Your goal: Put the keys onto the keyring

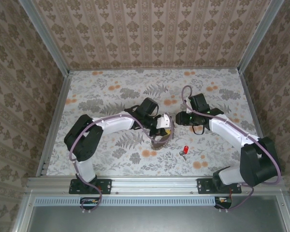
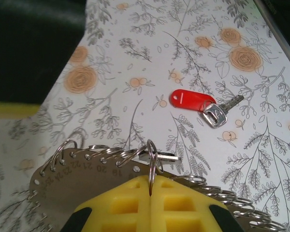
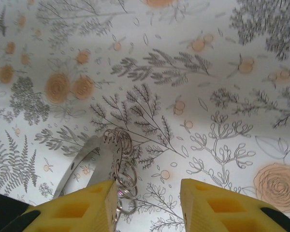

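Left gripper [image 2: 150,187] fingers pressed together, pinching a keyring [image 2: 151,164] on a numbered grey plate [image 2: 87,186]. Right gripper [image 3: 147,192] fingers spread apart. Red key [image 2: 187,100] lies right of centre.

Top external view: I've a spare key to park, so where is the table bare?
Free: the table's far strip along the back wall, beyond both arms, and the near patch between left arm and red key. Crowded: the centre, where the arms meet over the ring strip.
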Robot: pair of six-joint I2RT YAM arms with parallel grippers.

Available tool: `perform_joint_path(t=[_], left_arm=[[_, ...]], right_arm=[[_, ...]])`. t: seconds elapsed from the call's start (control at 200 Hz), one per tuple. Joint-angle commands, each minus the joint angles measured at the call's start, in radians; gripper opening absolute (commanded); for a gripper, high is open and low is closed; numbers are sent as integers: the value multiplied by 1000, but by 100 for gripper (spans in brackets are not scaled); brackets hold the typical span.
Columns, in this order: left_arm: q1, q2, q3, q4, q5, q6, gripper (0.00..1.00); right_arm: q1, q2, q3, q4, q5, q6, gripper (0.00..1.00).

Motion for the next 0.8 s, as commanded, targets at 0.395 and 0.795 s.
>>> perform_joint_path(t=[0.395, 0.795], left_arm=[[-63, 88, 71, -38, -6, -25, 22], [92, -212, -318, 388, 6, -451, 23]], right_arm=[[-7, 97, -66, -5, -29, 102, 44], [-5, 227, -63, 64, -166, 93, 44]])
